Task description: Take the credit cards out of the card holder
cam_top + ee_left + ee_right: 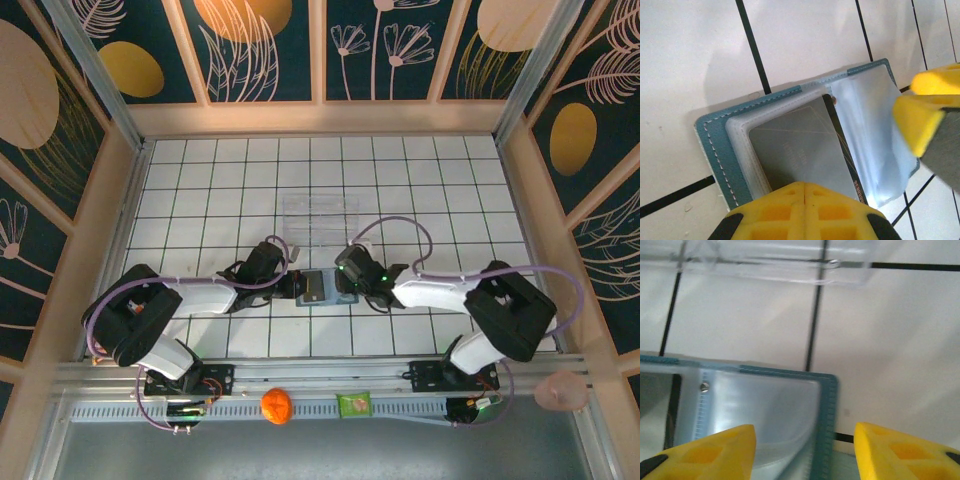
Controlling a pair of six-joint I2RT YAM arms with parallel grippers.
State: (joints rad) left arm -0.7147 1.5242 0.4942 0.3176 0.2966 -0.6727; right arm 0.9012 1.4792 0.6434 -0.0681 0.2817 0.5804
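– Card holder (316, 290) sits where?
– Open on the tiled table (200, 180), at six o'clock of the clear plastic tray (320, 215). A black credit card (800, 150) lies among its clear sleeves (875, 135), lower edge hidden.
– Grippers?
– Left gripper (805, 195) pressed together over that edge; right gripper (805, 450) spread across the holder's corner.

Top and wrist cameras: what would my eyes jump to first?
The open teal card holder sits in the middle of the table, with the left arm and right arm reaching it from either side. In the left wrist view, a dark credit card shows through its clear sleeve.
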